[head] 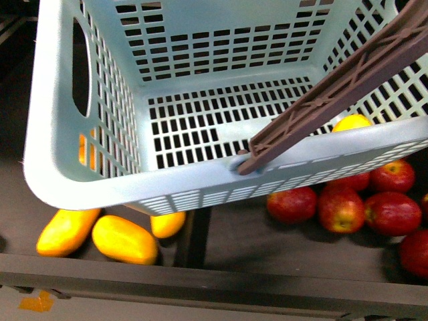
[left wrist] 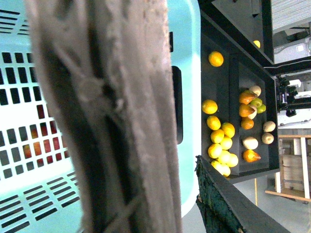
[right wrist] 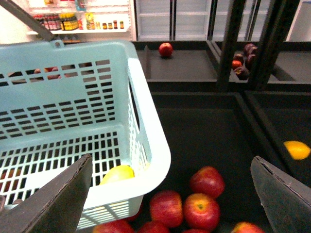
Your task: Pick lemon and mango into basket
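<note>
A lemon lies inside the basket, tucked into the near right corner against the slotted wall; the right wrist view shows it in that same corner, just behind the rim. Three mangoes lie outside the basket on the dark shelf beneath its near left corner, close together, the rightmost one half hidden by the basket wall. The basket itself sits tilted above the shelf, and its brown handle slants across its right side from the near rim. Red apples are bunched on the shelf under the basket's right end. The right gripper hangs over the apples beside the basket's corner, its fingers spread wide with nothing between them. In the left wrist view the handle fills the middle, blurred and very close; only one of the left gripper's fingers shows there, at the lower right, so its grip cannot be told. Beyond the basket that view shows a bin of yellow fruit.
</note>
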